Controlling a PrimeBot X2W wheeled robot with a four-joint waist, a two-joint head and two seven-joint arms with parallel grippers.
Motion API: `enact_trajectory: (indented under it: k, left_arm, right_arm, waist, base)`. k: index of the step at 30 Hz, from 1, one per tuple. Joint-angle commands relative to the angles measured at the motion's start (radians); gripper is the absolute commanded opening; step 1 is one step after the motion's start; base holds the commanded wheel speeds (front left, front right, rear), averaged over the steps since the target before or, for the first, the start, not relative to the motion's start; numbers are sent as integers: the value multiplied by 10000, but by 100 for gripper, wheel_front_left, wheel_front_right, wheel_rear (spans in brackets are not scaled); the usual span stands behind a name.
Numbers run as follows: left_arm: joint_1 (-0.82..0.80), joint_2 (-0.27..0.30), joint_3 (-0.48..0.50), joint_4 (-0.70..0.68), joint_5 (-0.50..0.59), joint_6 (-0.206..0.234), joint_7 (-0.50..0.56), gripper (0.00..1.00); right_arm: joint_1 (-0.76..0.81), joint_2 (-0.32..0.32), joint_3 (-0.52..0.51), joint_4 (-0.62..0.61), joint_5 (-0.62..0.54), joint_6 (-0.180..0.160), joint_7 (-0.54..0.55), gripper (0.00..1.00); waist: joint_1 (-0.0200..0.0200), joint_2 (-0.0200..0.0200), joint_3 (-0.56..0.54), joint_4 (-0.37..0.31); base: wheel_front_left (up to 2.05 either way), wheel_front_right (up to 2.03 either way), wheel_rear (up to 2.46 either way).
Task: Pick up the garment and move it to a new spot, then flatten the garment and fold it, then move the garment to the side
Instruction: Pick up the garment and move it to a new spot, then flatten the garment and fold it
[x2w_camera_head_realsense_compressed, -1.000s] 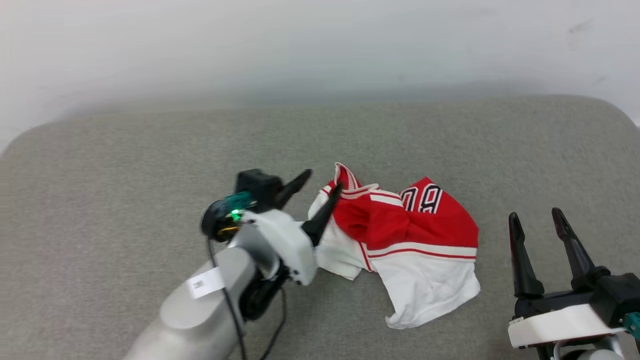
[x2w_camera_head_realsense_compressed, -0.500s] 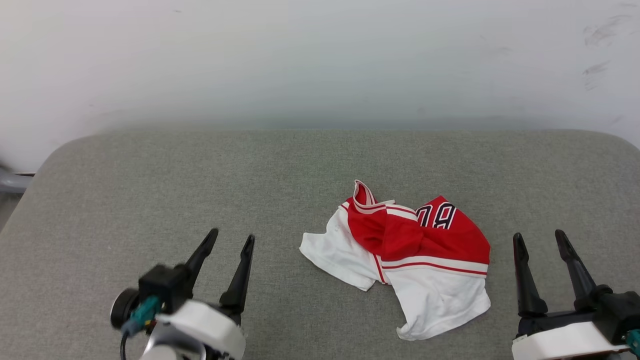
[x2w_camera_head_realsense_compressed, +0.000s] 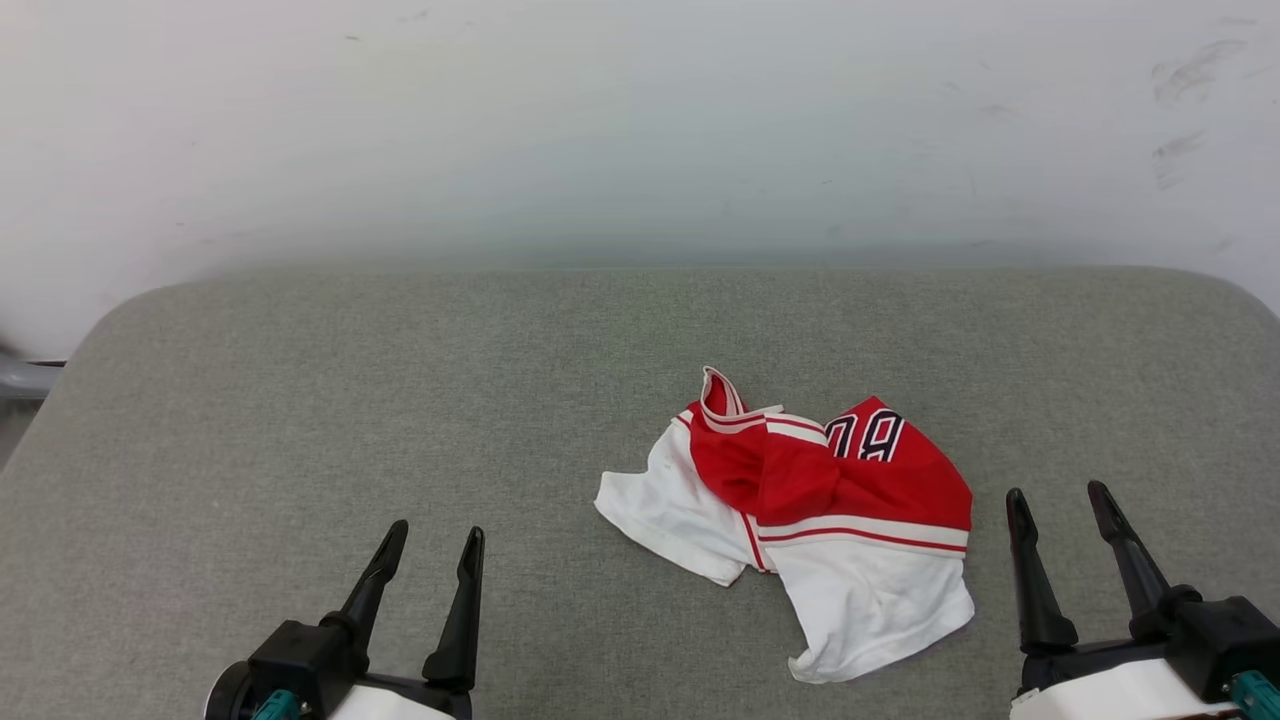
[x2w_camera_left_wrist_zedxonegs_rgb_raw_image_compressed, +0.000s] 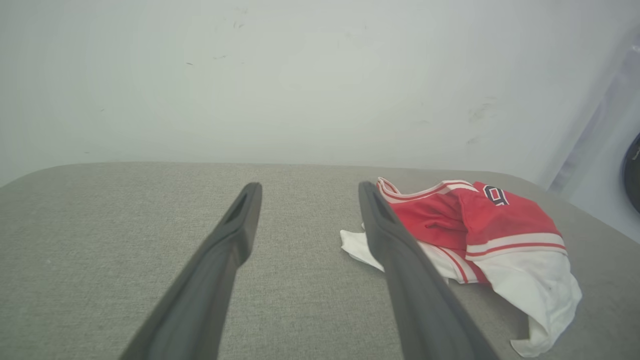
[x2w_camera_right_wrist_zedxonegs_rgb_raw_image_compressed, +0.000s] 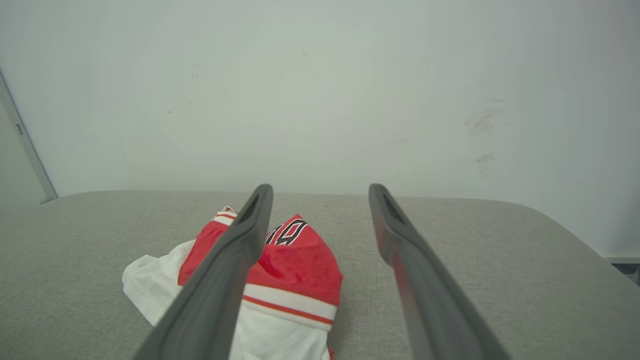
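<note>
The shirt (x2w_camera_head_realsense_compressed: 850, 490) lies crumpled on the gray padded surface (x2w_camera_head_realsense_compressed: 350, 400), right of center. The left gripper (x2w_camera_head_realsense_compressed: 437, 530) and right gripper (x2w_camera_head_realsense_compressed: 1056, 490) flank it, jaws spread, holding nothing.

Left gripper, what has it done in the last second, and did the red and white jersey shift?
The left gripper drew back from the collar of the red and white jersey toward the robot, open and empty. The jersey lies crumpled as before on the grey padded surface; the right gripper stayed open.
</note>
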Motion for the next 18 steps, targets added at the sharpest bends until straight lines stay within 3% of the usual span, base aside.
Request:
enact_trajectory:
  k: [1, 12, 18]
  left_arm:
    - [29, -143, 174, 28, 171, -175, -22, 100]
    - [-43, -553, 569, 41, 607, -475, -22, 100]
    - [-114, -622, 444, 37, 638, -496, -24, 100]
  right_arm:
    - [64, 16, 43, 14, 87, -10, -20, 100]
    - [47, 16, 112, 64, -13, -10, -20, 100]
    - [152, -104, 964, 475, -482, -9, 107, 100]
  waist:
    - [1, 0, 2, -17]
    - [1, 0, 71, -77]
    - [1, 0, 185, -23]
  base:
    - [0, 0, 0]
    - [0, 0, 0]
    - [0, 0, 0]
